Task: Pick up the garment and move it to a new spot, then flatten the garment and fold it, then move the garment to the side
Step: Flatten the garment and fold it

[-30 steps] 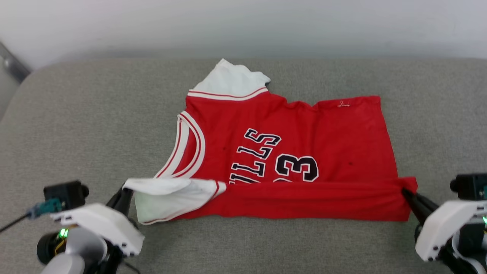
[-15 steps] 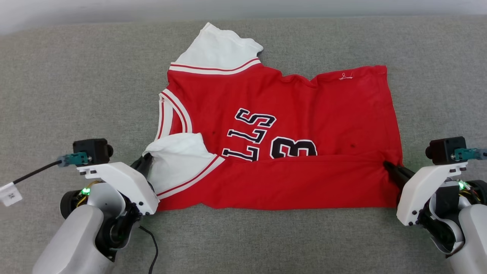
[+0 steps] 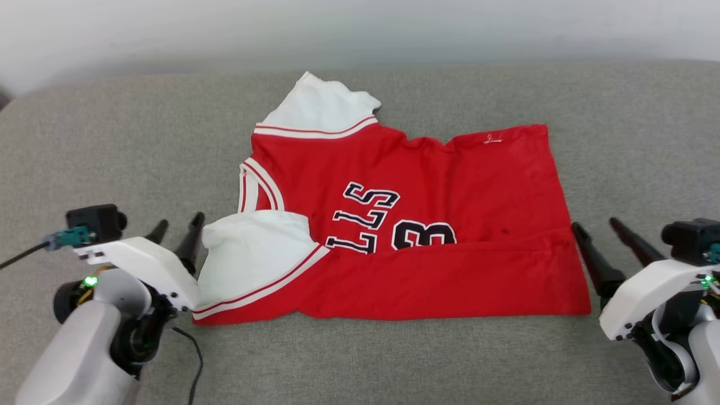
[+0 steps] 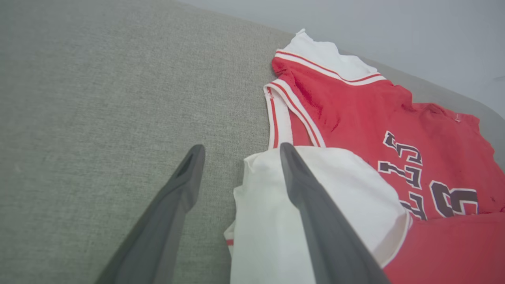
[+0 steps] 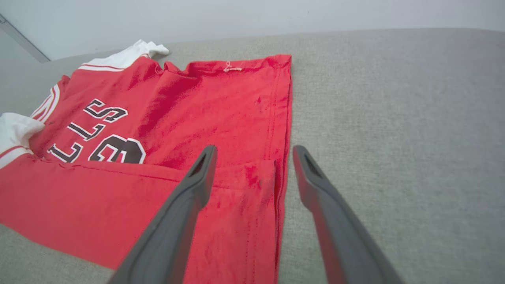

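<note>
The red jersey T-shirt (image 3: 427,225) is lying flat at the centre of the head view on a grey upholstered cushion (image 3: 112,140), its long axis running left to right across the frame. Its striped neckline is pointing to the frame's left and its hem is forming the straight right edge. One white sleeve (image 3: 323,107) is sticking up toward the top of the frame, and the other is lying folded over the lower left corner. The near strip of red cloth is lying doubled over the front and covering the lower part of the black lettering and number. Bare cushion is stretching wide on the left and right, with a narrower band along the bottom and another at the top before the pale wall (image 3: 360,28). The left gripper (image 3: 180,220) is standing just beside the folded sleeve with its fingers spread apart, gripping nothing. The right gripper (image 3: 594,224) is standing at the hem edge, fingers likewise spread and empty. Half a second ago both were pinched shut on the cloth, the left on the sleeve and the right on the hem corner.
</note>
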Controlling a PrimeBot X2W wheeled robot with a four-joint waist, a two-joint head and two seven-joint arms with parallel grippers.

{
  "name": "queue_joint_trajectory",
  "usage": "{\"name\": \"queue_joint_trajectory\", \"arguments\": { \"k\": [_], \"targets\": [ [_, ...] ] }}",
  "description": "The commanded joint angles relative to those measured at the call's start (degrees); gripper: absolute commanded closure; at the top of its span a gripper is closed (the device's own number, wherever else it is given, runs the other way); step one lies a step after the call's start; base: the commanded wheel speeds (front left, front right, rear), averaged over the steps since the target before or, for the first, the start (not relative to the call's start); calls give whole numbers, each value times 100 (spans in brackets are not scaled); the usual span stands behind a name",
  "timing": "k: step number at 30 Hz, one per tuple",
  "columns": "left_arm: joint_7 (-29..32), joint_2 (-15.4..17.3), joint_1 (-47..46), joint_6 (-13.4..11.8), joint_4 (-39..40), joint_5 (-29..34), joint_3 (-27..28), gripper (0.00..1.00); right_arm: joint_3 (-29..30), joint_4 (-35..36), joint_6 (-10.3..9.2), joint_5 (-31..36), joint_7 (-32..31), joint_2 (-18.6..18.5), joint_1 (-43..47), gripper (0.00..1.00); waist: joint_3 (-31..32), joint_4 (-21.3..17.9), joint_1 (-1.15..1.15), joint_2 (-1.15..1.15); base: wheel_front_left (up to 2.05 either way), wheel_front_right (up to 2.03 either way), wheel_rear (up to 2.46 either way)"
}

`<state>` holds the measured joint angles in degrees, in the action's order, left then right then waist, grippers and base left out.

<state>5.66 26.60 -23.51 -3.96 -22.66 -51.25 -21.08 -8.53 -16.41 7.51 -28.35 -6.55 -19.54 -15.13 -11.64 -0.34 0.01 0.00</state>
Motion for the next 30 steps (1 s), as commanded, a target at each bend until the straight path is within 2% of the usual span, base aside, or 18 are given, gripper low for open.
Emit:
{"name": "queue_joint_trajectory", "arguments": {
  "k": [1,7,12,18,23,26,30],
  "targets": [
    [-45,72,62,-17,56,17,54,0,58,94,-5,136,133,-11,89,0,186,-80,-1,0,0,0,0],
    [172,479,266,-177,572,-53,226,0,547,622,-5,831,712,275,529,0,513,-259,-1,0,0,0,0],
    [1106,942,577,-326,1084,-322,193,0,830,1100,-5,1163,701,565,972,0,618,-383,-1,0,0,0,0],
    [2266,1412,1049,-558,1517,-740,108,0,884,1593,-5,1353,542,791,1274,0,520,-559,-1,0,0,0,0],
    [2722,1489,1312,-664,1541,-990,29,0,791,1772,-5,1412,546,993,1265,0,335,-703,-1,0,0,0,0],
    [2792,1393,1297,-668,1433,-1077,14,0,720,1777,-5,1391,586,1049,1192,0,199,-759,-1,0,0,0,0],
    [2883,1195,1219,-553,1104,-1209,-71,0,684,1741,-5,1335,596,1074,1119,0,28,-814,-1,0,0,0,0]
  ]
}}
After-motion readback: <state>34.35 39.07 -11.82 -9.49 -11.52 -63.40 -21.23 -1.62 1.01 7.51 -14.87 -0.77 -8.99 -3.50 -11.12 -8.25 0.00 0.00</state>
